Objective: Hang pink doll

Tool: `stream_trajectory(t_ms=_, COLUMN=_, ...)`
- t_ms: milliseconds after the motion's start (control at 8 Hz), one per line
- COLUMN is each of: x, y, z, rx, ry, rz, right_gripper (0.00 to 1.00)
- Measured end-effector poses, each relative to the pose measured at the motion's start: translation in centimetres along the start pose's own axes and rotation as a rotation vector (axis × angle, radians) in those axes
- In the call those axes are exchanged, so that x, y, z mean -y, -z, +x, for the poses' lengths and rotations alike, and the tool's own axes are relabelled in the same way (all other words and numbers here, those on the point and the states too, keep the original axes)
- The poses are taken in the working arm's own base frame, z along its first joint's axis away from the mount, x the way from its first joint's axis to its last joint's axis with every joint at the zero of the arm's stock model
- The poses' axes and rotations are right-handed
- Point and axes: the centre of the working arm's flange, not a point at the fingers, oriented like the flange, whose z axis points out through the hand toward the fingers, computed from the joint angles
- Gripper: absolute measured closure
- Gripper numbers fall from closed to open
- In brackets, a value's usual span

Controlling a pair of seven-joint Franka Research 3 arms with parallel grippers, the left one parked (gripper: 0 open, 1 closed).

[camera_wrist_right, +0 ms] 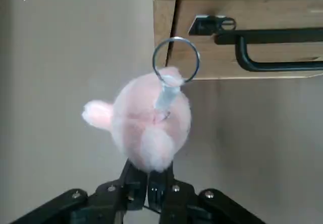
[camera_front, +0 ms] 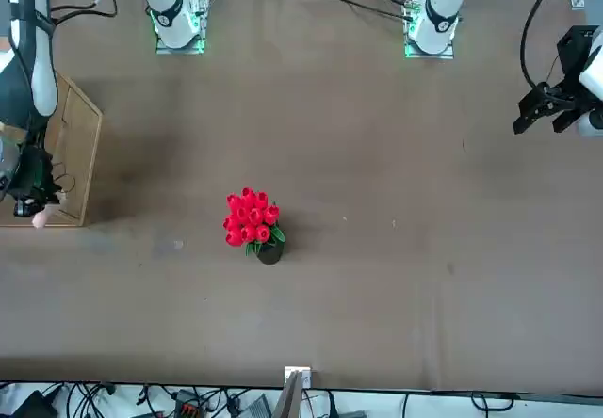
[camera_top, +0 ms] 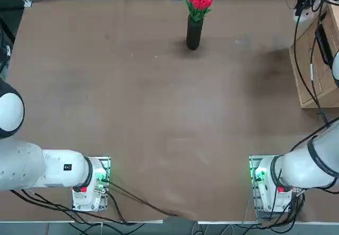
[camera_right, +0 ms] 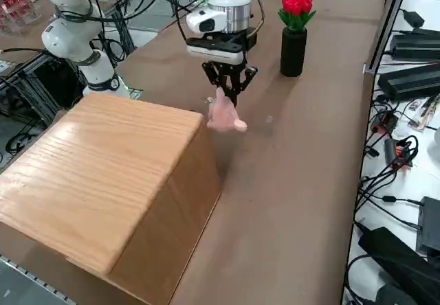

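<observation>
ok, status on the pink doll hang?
Right end effector shut on pink doll, beside wooden box. Doll's metal ring near black hook, not on. Nothing between.

Even, bright overhead light falls on the brown table (camera_top: 132, 113). The black vase (camera_top: 194, 33) throws only a faint smudge of shadow around its base. Beside the wooden box (camera_right: 110, 181) a soft shadow darkens the tabletop. In the wrist view the pink doll (camera_wrist_right: 149, 125) is softly blurred, while the metal ring (camera_wrist_right: 176, 60) above it gleams.
</observation>
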Motion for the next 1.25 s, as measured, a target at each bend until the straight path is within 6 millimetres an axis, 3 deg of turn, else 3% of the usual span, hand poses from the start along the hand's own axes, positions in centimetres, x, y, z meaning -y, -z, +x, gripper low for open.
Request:
stream_trajectory(t_ms=250, x=-0.4, y=-1.1, z=0.3, rx=0.003, ry=-0.005, rz=-0.009, right_gripper=0.95)
stream_trajectory(t_ms=875, x=-2.8, y=1.3, z=1.2, rx=0.025, ry=-0.02, rz=0.006, right_gripper=0.95)
stream_trajectory(t_ms=1250, x=-3.1, y=-0.1, z=2.0, rx=0.024, ry=-0.033, rz=0.039, right_gripper=0.95)
